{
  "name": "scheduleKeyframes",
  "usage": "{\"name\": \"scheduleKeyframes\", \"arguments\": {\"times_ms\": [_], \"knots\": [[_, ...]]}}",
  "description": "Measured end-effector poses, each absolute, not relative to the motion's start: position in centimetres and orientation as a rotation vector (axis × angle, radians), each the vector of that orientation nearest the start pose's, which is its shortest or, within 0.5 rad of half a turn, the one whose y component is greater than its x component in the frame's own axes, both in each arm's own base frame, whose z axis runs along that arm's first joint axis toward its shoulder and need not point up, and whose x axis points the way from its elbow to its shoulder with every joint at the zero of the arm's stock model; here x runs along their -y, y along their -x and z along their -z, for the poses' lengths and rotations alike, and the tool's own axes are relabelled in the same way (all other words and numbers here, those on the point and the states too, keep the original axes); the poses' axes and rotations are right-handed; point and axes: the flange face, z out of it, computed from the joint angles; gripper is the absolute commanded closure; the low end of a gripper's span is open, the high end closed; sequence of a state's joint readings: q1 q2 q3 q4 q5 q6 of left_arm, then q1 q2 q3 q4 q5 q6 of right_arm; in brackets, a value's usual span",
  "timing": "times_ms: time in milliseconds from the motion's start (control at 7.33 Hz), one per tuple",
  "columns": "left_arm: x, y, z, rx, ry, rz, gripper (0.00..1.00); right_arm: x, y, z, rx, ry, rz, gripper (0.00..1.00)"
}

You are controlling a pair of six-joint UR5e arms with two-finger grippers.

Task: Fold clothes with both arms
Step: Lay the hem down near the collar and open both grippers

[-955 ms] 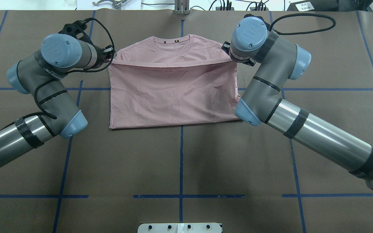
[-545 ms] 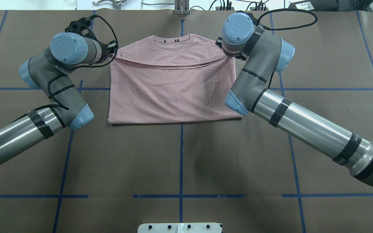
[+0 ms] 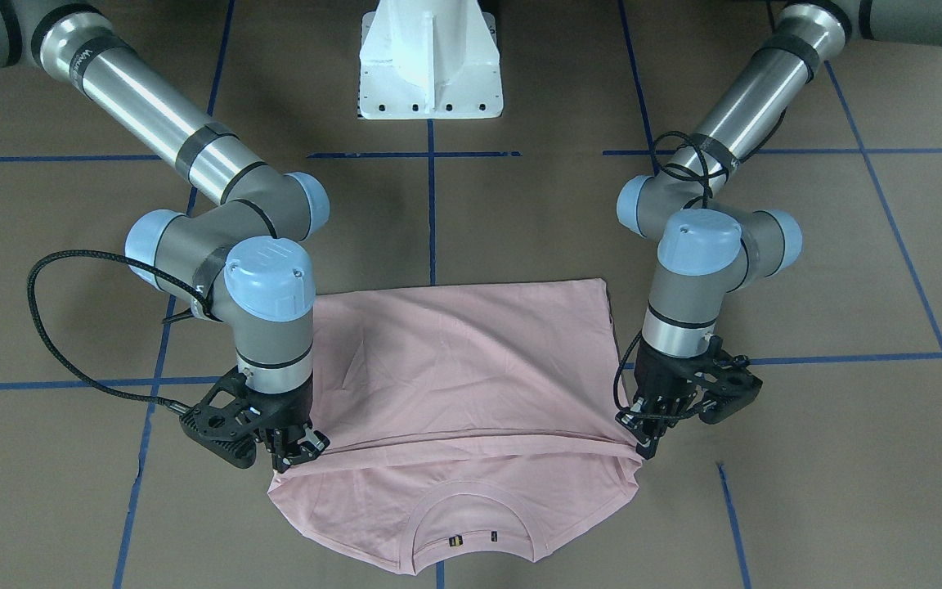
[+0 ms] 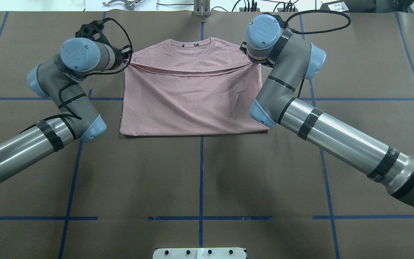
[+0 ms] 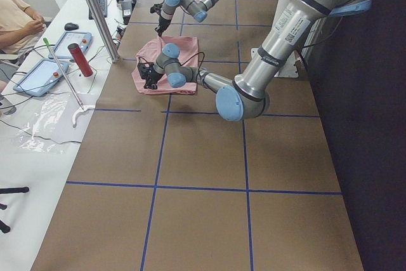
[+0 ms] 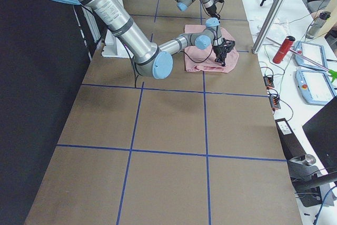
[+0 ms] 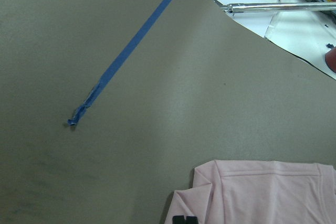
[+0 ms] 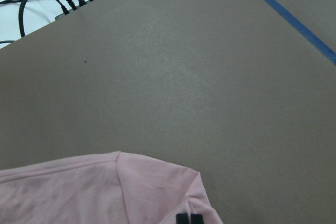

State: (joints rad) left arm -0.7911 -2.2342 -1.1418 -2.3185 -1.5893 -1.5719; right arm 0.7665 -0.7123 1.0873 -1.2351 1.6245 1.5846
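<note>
Folded pink T-shirt (image 5: 172, 61) far down the brown table (image 5: 203, 157) with blue tape lines; left gripper (image 5: 147, 79) at its left edge, right gripper (image 5: 158, 26) at its right edge; person (image 5: 16, 17) at white side desk (image 5: 38, 125) with red cylinder (image 5: 80, 59)

Brown surface (image 4: 138, 180), gridded with blue tape lines (image 4: 200, 180). White pedestal (image 3: 430, 57) at the near end. White side desk (image 5: 19, 103) along the far edge holds an upright red cylinder (image 5: 80, 59), two screen pendants (image 5: 71, 44) and a clear plastic sheet (image 5: 38, 128). Metal post (image 5: 95, 11) beside it. Seated person (image 5: 16, 14) at the desk.
</note>
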Motion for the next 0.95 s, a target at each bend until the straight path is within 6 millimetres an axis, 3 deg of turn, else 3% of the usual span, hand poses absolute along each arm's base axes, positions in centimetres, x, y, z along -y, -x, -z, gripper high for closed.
{"name": "scheduleKeyframes", "arguments": {"times_ms": [955], "knots": [[64.5,-45.0,-38.1,-0.959,-0.386,0.710,0.91,67.9,49.0,-30.7,0.694,-0.226,-0.746,0.88]]}}
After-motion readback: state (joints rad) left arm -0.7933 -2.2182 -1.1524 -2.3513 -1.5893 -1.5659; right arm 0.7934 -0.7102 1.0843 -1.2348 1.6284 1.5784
